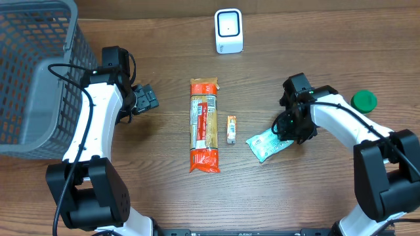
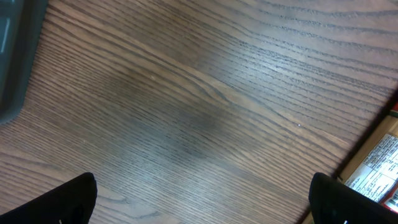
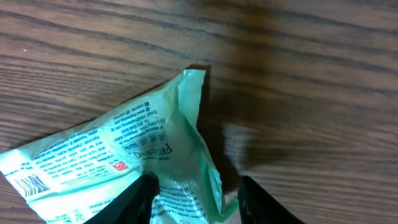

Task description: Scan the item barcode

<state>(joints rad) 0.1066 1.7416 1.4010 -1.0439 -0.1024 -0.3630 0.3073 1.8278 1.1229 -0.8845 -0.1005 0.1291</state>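
A light green packet (image 1: 268, 144) lies flat on the wooden table, right of centre. In the right wrist view the green packet (image 3: 124, 155) shows dark blue print and a barcode (image 3: 31, 185) at its lower left. My right gripper (image 1: 287, 128) (image 3: 196, 186) is down over the packet's right end, with that end between the jaws. The left finger (image 3: 134, 199) touches the film. A small gap shows at the right finger (image 3: 261, 199). My left gripper (image 1: 146, 98) (image 2: 202, 193) hangs wide open over bare wood. The white scanner (image 1: 228, 31) stands at the far middle.
A long orange pasta packet (image 1: 204, 124) (image 2: 379, 168) and a small orange box (image 1: 231, 129) lie at centre. A grey mesh basket (image 1: 33, 72) fills the far left. A green lid (image 1: 363, 100) sits at the right.
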